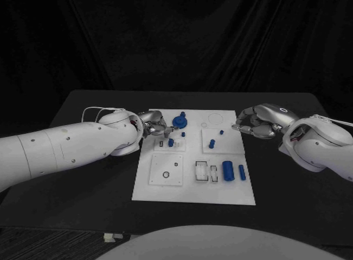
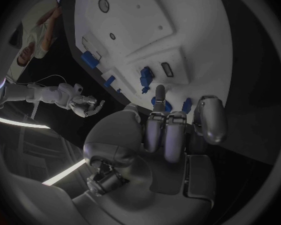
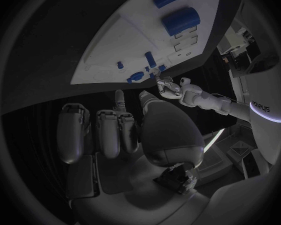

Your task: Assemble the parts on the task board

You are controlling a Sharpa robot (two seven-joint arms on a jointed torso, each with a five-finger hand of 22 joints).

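Over the task board (image 1: 193, 189)'s far-left corner | left robot hand (image 1: 154, 125) curled beside the round blue part (image 1: 179, 119), grip unclear | right robot hand (image 1: 257, 122) curled, empty, at far-right edge | risk: fingers knock nearby upright blue pegs (image 1: 171, 142).

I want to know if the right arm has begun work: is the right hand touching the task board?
Apart. The head view shows the right hand's fingertips overlapping the task board edge, but the hand is held well above it.

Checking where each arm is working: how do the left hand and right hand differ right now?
The left hand reaches over the task board among its blue parts; the right hand sits at the board's right edge, over the black table. Both have curled fingers; neither plainly holds anything.
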